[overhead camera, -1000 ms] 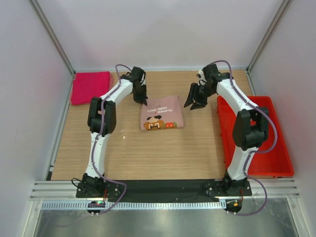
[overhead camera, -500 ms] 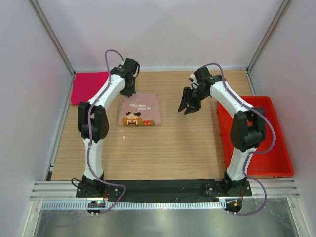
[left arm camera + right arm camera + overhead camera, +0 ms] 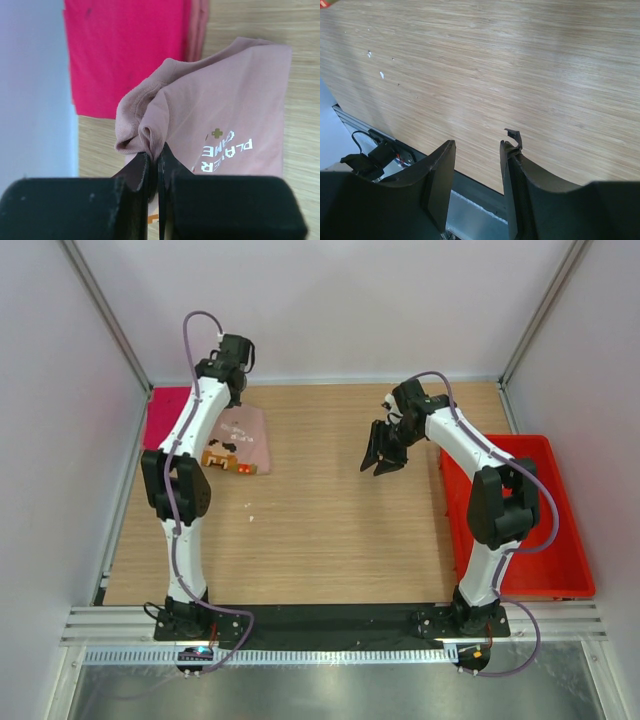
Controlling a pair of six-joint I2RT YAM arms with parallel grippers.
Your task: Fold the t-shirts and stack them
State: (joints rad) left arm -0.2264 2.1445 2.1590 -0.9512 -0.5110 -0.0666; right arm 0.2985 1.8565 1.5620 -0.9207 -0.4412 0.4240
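I am counting two t-shirts. My left fingers [image 3: 145, 167] are pinching a bunched edge of the pale dusty pink printed cotton t-shirt [image 3: 225, 115], with the bright magenta-pink cloth t-shirt [image 3: 125, 50] lying just beyond their tips. My right fingers [image 3: 445, 165] are hovering half-spread, holding nothing, above the wooden counter [image 3: 340, 530]. One red plastic bin [image 3: 560, 560] is sitting beside them, and white walls [image 3: 330, 300] are closing in the counter.

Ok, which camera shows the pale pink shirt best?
Left wrist: the pale pink shirt fills it, pinched in the left gripper. Top view shows it small, partly behind the arm; right wrist misses it.
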